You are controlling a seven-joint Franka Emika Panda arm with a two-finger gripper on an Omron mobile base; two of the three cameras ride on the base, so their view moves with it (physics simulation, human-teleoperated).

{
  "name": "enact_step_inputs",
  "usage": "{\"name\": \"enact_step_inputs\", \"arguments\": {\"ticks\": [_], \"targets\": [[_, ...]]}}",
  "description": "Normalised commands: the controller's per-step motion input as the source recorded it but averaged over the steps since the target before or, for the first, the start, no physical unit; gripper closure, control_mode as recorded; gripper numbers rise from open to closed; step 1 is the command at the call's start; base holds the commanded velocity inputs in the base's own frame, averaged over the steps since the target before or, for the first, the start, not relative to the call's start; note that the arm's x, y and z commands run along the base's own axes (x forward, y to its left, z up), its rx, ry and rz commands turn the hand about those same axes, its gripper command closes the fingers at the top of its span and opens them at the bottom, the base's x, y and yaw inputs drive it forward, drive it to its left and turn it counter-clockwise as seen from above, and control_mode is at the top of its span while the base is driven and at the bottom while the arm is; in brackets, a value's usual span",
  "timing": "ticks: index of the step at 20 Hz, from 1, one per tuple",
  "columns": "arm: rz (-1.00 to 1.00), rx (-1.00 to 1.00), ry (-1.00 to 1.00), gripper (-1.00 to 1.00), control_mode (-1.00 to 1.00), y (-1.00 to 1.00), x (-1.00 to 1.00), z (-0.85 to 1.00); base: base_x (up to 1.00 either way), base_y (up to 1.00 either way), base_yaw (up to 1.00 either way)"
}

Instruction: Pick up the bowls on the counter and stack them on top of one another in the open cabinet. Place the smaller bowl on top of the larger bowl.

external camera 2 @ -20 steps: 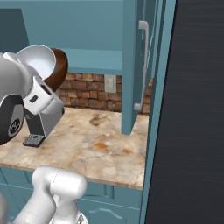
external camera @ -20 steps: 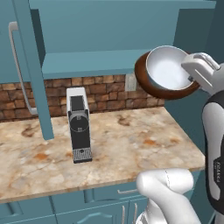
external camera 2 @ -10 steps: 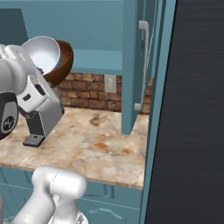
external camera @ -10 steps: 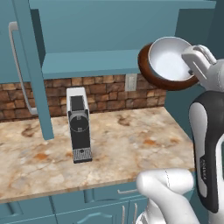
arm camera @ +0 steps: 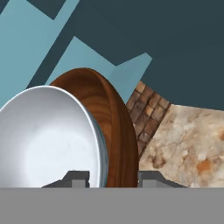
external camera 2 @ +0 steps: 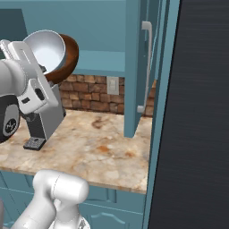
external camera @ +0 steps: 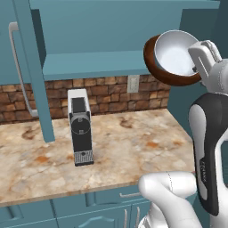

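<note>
The smaller bowl point(external camera: 174, 55), glossy white, lies nested inside the larger bowl point(external camera: 156, 67), dark brown and wood-like. Both are tipped steeply on edge in the air, right of the open cabinet's shelf point(external camera: 98, 64) and about level with it. My gripper point(external camera: 199, 66) is shut on their two rims together. In the hand view the white bowl point(arm camera: 48, 140) and the brown bowl point(arm camera: 117, 127) stand between the fingers of the gripper point(arm camera: 106, 177). From the right side, the white bowl point(external camera 2: 46, 48) sits in the brown one point(external camera 2: 68, 54), high above the counter point(external camera 2: 89, 152).
A black and white coffee machine point(external camera: 80, 129) stands on the counter point(external camera: 129, 142) below the shelf. The cabinet's left door point(external camera: 33, 75) hangs open with a grey bar handle point(external camera: 15, 67). Its right door point(external camera 2: 134, 67) juts out too. A brick backsplash point(external camera: 107, 95) runs behind.
My gripper has lifted the nested bowls a little higher and slightly to the right, up to shelf height. The coffee machine and doors stay put.
</note>
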Motion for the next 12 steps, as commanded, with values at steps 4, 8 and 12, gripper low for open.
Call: {"name": "enact_step_inputs", "arguments": {"ticks": [4, 8, 12], "targets": [[-0.02, 0.01, 0.00, 1.00, -1.00, 0.00, 0.35, 0.03, 0.00, 0.00, 0.00], [-0.02, 0.01, 0.00, 1.00, -1.00, 0.00, 0.40, 0.05, 0.00, 0.00, 0.00], [0.00, 0.05, 0.00, 1.00, -1.00, 0.00, 0.36, 0.07, 0.00, 0.00, 0.00]]}}
